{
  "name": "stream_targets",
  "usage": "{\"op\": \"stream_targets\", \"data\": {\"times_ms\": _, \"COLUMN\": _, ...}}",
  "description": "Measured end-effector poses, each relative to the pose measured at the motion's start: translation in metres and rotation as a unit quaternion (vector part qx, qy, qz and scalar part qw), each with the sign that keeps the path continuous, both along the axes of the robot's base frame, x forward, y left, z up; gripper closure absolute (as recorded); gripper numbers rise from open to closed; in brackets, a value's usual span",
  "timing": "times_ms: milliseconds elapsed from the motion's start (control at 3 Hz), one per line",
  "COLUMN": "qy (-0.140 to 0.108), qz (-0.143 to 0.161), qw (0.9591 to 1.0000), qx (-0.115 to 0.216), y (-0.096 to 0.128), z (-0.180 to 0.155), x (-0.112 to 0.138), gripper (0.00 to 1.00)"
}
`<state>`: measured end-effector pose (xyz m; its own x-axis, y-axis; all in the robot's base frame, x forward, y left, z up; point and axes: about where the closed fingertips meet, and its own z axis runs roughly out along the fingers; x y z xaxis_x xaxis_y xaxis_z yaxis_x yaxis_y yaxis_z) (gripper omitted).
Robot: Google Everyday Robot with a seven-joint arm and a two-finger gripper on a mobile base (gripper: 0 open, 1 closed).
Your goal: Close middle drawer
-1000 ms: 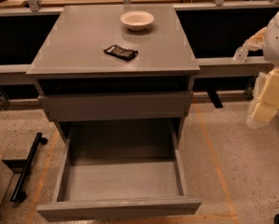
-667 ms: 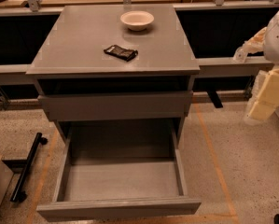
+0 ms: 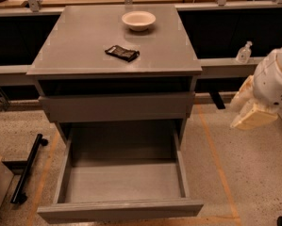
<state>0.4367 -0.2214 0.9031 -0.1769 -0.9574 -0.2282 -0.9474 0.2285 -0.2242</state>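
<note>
The middle drawer (image 3: 121, 180) is pulled far out toward me from the grey cabinet. Its grey box interior is bare and its flat front (image 3: 119, 210) sits at the bottom of the view. Above it, the grey drawer front nearest the tabletop (image 3: 114, 107) sits nearly flush, with a dark gap over it. The lowest drawer is hidden under the open one. My gripper (image 3: 251, 114), a cream part at the end of the white arm (image 3: 275, 76), hangs in the air to the right of the cabinet, about level with the upper drawer front and apart from it.
On the cabinet top (image 3: 74, 46) are a white bowl (image 3: 138, 20) and a dark packet (image 3: 122, 53). A clear bottle (image 3: 244, 53) stands on a ledge at the right. A black bar on wheels (image 3: 27, 168) lies on the speckled floor at the left.
My arm and gripper have shifted a little to the left, toward the cabinet. The drawer has not moved.
</note>
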Motion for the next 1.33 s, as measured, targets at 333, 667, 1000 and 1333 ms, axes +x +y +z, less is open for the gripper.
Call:
{"op": "stream_targets", "data": {"times_ms": 333, "qy": -0.001, "qz": 0.0, "qw": 1.0, "qx": -0.001, "y": 0.0, "z": -0.006, "x": -0.001, "gripper": 0.82}}
{"op": "stream_targets", "data": {"times_ms": 667, "qy": -0.003, "qz": 0.0, "qw": 1.0, "qx": -0.002, "y": 0.0, "z": -0.004, "x": -0.001, "gripper": 1.0}}
{"op": "stream_targets", "data": {"times_ms": 1000, "qy": 0.011, "qz": 0.018, "qw": 0.9997, "qx": 0.01, "y": 0.013, "z": -0.03, "x": -0.008, "gripper": 1.0}}
{"op": "stream_targets", "data": {"times_ms": 1333, "qy": 0.035, "qz": 0.035, "qw": 0.9981, "qx": 0.037, "y": 0.028, "z": -0.089, "x": -0.017, "gripper": 1.0}}
